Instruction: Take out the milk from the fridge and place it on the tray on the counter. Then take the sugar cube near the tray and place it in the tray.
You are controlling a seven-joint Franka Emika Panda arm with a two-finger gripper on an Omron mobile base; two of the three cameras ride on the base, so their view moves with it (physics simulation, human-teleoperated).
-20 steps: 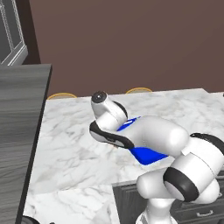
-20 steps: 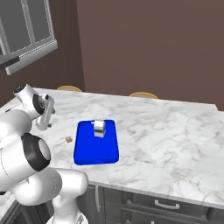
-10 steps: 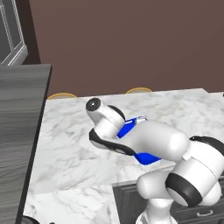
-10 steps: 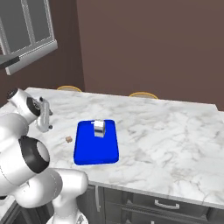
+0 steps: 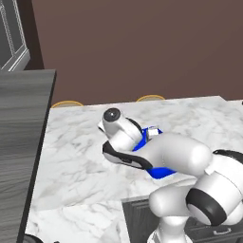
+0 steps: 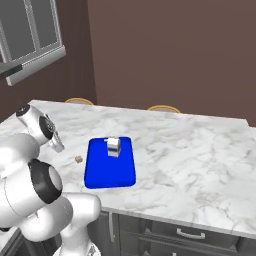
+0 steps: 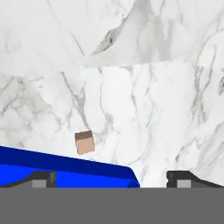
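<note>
Since a second ago the arm has come back toward its base, left of the tray [image 6: 110,167], nearer the sugar cube [image 7: 84,142]. Gripper [image 7: 111,178] open, empty, above the counter [image 6: 200,155]; cube ahead, just beside the tray edge. Milk [image 6: 114,147] stands on the tray.

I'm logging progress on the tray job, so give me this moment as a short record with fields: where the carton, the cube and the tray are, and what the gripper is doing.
tray: flat bright blue rectangular tray lying on the white marble counter
milk: small white boxy carton standing upright in the tray, toward its far end
sugar cube: tiny tan cube on the counter beside the tray's left edge, not touching it
gripper: two-finger gripper open, empty, above the counter with the cube ahead of it
remaining: cube not yet in the tray
</note>
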